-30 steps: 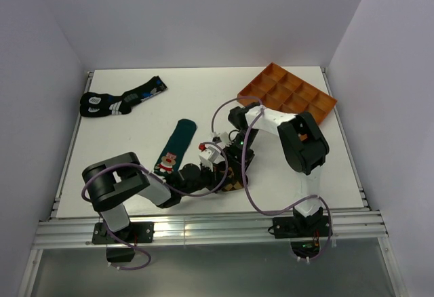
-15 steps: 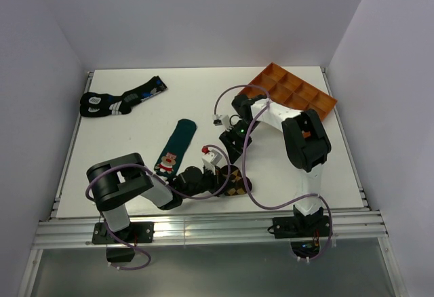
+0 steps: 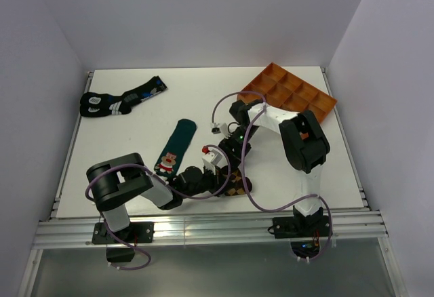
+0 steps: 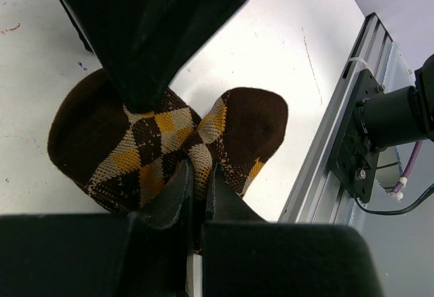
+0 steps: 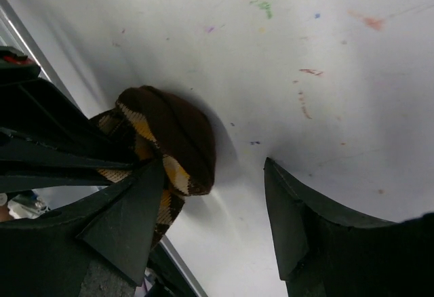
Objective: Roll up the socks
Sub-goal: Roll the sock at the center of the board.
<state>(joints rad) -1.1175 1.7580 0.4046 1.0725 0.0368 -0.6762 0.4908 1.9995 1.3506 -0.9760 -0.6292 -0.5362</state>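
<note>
The brown-and-black checkered sock [image 3: 234, 187] lies bunched near the table's front edge. My left gripper [image 3: 218, 176] is shut on its middle. In the left wrist view the fingertips [image 4: 182, 183] pinch a fold of the sock [image 4: 159, 141]. My right gripper [image 3: 234, 149] is open just behind it. In the right wrist view the sock [image 5: 169, 131] sits by the left finger [image 5: 132, 209], and the right finger [image 5: 298, 215] is over bare table. The teal-green sock [image 3: 175, 149] with the red-and-white figure lies flat to the left, untouched.
A dark pair of patterned socks [image 3: 119, 100] lies at the far left. An orange compartment tray [image 3: 288, 97] stands at the far right. The table's front rail [image 4: 352, 107] runs close to the checkered sock. Cables loop around both arms.
My right gripper drew back from the checkered sock toward the far side, then came a little closer again. My left gripper kept its hold and the sock stayed bunched.
</note>
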